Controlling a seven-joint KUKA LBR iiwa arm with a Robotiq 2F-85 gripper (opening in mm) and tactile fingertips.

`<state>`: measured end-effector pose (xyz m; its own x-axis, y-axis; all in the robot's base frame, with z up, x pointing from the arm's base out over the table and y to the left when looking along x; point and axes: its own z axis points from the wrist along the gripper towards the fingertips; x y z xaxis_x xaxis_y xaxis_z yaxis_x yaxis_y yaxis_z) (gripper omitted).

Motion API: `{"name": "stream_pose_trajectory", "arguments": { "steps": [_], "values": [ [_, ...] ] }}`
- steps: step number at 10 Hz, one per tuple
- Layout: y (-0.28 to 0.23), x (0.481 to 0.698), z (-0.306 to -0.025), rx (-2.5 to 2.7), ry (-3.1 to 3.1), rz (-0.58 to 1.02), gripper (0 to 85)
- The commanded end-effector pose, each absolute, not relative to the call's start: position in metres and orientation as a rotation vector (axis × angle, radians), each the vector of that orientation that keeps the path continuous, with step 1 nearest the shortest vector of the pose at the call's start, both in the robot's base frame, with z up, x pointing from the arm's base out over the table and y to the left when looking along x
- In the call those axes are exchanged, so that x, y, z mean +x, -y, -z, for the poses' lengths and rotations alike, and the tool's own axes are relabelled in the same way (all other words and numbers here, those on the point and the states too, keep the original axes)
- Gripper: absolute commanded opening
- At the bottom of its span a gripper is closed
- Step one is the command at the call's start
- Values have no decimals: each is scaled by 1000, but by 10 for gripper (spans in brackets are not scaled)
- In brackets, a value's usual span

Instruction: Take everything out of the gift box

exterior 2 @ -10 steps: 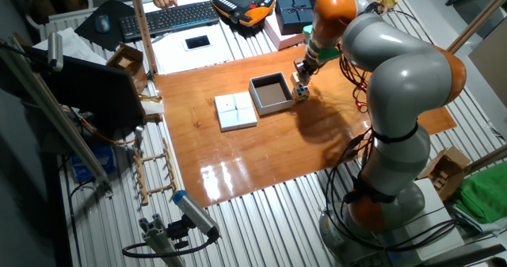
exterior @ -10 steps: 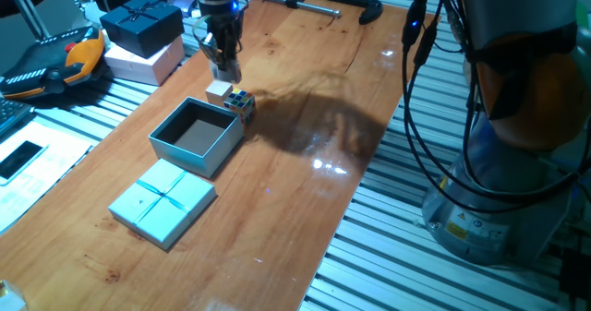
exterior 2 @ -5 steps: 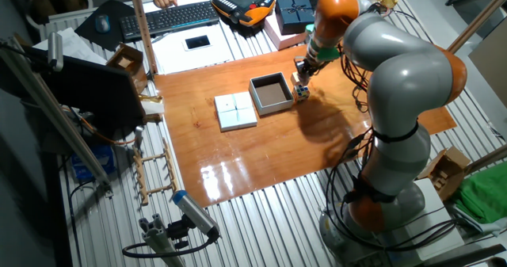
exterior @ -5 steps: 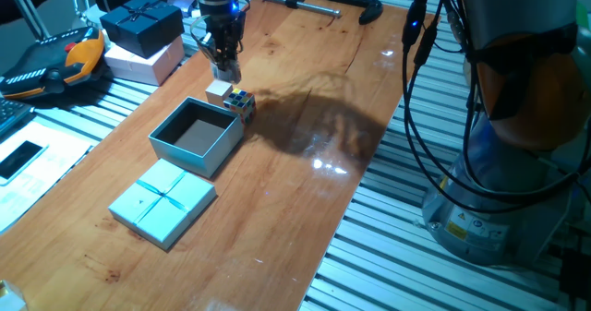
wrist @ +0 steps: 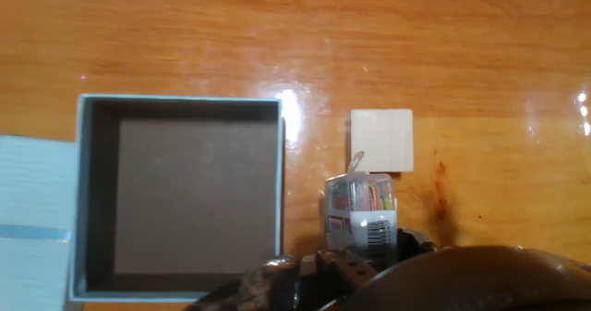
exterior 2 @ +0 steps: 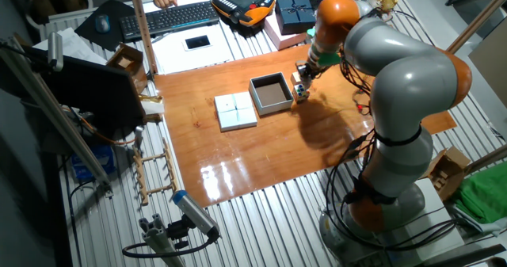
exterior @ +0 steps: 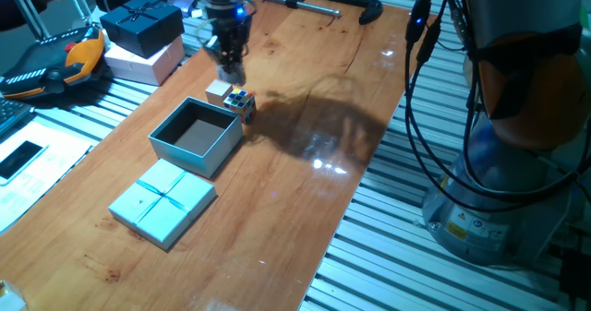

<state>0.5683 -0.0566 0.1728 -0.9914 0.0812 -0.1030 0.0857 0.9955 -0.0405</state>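
On the wooden table (exterior: 305, 173) the gift box (wrist: 175, 196) sits bare inside; hand (exterior: 228, 68) state unclear.

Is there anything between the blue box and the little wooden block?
No, just bare table. The hand view shows only shiny wood between the gift box and the tan block. The puzzle cube sits to one side of that gap.
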Motion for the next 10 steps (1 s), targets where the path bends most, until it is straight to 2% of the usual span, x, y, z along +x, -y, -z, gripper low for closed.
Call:
{"name": "stream_pose_trajectory", "arguments": {
  "steps": [1, 5, 10],
  "values": [
    [82, 567, -171, 125, -3034, 79, 10],
    [120, 575, -159, 137, -3060, 69, 10],
    [122, 584, -122, 148, -3038, 41, 10]
  ]
}}
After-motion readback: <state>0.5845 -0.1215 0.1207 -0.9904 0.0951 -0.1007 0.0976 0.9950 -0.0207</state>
